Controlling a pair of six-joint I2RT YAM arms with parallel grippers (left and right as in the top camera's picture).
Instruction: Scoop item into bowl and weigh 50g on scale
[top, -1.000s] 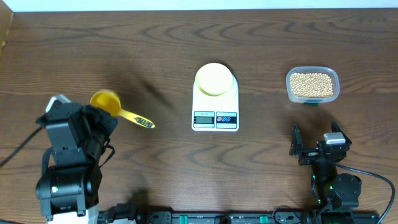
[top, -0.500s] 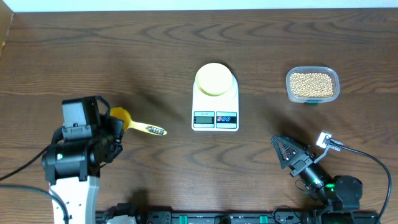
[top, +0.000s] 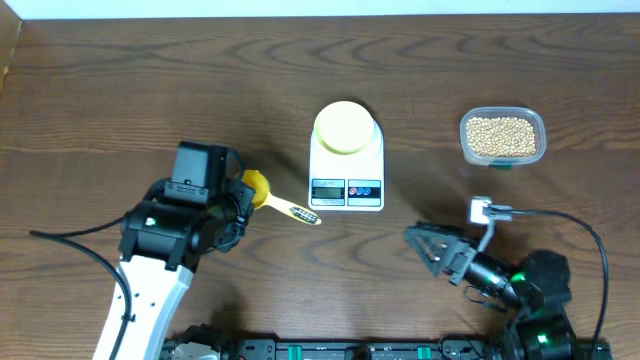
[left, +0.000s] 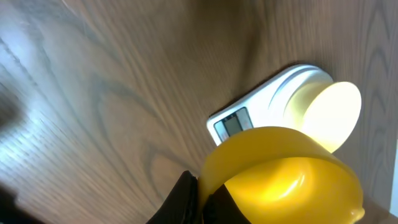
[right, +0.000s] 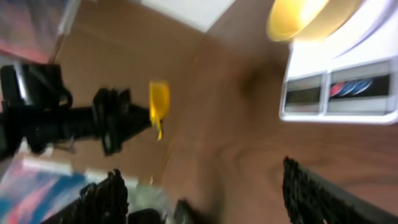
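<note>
The pale-yellow bowl (top: 342, 127) sits on the white scale (top: 347, 190) at the table's middle; both also show in the left wrist view, the bowl (left: 329, 115) on the scale (left: 273, 106), and in the right wrist view, the bowl (right: 297, 15) on the scale (right: 348, 87). The beans (top: 501, 136) fill a clear tub at the right. My left gripper (top: 238, 200) is shut on the bright-yellow scoop (top: 262, 194), held left of the scale, and its cup fills the lower right of the left wrist view (left: 286, 180). My right gripper (top: 428, 248) is open and empty, well above the table at the front right.
The clear tub (top: 536, 122) stands right of the scale near the table's right side. The scoop's handle (top: 298, 212) points right, toward the scale's front left corner. The left arm shows far off in the right wrist view (right: 74, 121).
My left gripper has carried the scoop rightward toward the scale. My right gripper has swung left, now pointing toward the table's middle.
</note>
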